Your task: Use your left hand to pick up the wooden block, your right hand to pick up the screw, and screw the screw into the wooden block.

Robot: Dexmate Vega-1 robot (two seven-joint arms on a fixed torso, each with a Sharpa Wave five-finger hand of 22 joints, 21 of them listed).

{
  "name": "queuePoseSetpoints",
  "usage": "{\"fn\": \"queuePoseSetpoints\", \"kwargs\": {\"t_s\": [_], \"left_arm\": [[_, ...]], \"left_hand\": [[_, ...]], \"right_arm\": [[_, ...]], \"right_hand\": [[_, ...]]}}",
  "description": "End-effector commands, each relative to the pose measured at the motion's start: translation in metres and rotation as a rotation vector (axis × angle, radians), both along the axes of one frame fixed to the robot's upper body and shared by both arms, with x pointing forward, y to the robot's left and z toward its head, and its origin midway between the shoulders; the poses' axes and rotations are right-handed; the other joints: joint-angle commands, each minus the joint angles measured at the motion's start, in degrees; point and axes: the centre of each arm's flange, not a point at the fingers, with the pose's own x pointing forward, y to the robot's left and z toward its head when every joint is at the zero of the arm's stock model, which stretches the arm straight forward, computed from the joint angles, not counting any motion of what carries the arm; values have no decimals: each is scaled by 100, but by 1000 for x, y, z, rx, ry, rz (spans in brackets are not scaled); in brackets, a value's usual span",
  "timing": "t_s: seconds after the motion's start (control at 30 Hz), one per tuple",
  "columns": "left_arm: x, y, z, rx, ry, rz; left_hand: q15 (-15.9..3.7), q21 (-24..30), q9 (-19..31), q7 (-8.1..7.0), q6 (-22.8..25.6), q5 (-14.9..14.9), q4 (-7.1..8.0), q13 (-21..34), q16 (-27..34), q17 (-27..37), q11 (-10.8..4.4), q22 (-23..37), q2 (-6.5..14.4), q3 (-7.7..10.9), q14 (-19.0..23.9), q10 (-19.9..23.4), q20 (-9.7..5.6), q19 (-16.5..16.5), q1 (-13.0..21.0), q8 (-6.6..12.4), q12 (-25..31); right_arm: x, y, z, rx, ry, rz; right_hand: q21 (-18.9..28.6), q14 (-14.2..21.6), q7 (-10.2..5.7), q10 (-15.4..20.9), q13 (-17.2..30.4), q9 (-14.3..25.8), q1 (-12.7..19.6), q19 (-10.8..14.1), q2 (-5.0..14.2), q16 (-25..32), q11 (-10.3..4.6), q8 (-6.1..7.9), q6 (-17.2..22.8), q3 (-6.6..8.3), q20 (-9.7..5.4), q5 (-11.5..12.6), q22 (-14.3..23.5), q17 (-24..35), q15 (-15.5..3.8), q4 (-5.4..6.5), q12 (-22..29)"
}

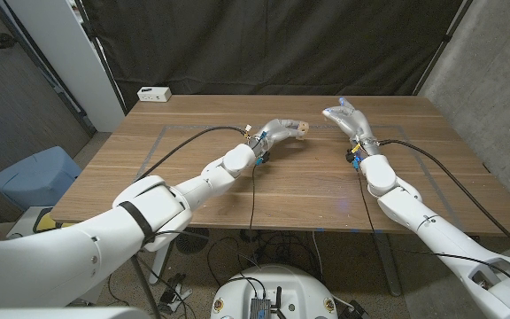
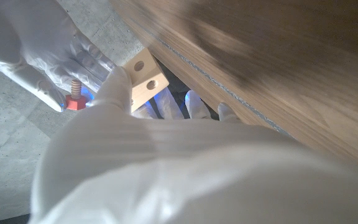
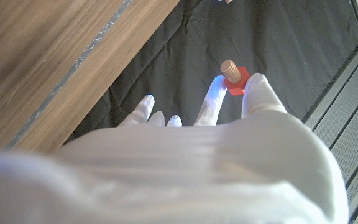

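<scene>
Holding a small pale wooden block with two round holes (image 2: 145,79) above the brown wooden table (image 1: 282,190), the left hand (image 1: 282,135) pinches it; near the block, the right hand (image 1: 342,118) pinches a red-headed wooden screw (image 3: 233,76).

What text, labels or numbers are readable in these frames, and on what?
None readable.
White box at the table's far left corner: dark marks on its face, too small to read.
Wooden block in the left hand: two holes, no print.
Screw in the right hand: no markings visible.
</scene>
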Motion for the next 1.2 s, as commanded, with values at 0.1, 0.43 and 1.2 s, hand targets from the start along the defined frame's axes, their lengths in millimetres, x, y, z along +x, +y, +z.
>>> {"fn": "queuePoseSetpoints", "kwargs": {"t_s": [0.1, 0.43, 1.2], "left_arm": [[4, -4, 3, -28, 29, 6], [8, -12, 4, -47, 75, 17], [13, -33, 4, -65, 178, 27]], "left_hand": [[-461, 10, 8, 0, 27, 27, 14, -1, -12, 5, 18, 19, 14, 34, 37, -36, 7, 22, -20, 20, 25], [-441, 7, 8, 1, 19, 28, 15, -2, -14, 5, 18, 19, 14, 36, 31, -55, 12, 12, -26, 17, 20], [-433, 5, 8, 1, 2, 29, 23, -3, -14, 6, 20, 20, 19, 42, 23, -61, 6, -4, -53, 13, 25]], "right_arm": [[3, 20, -1, 125, -17, -28], [10, 36, -4, 189, -25, -29], [22, 51, -12, 289, -53, -39]], "right_hand": [[9, 73, 19, 54, 12, 11, 26, 39, 42, 23, 16, 26, 26, 25, 8, -16, 32, 12, 3, 0, -20], [5, 71, 26, 54, 12, 8, 27, 37, 54, 16, 24, 30, 23, 26, 6, -27, 32, 11, 1, 3, -29], [-29, 27, 11, 34, 14, -3, 34, -53, 72, -15, 14, 45, 36, 26, 3, -45, 32, 8, -17, 1, -55]]}}
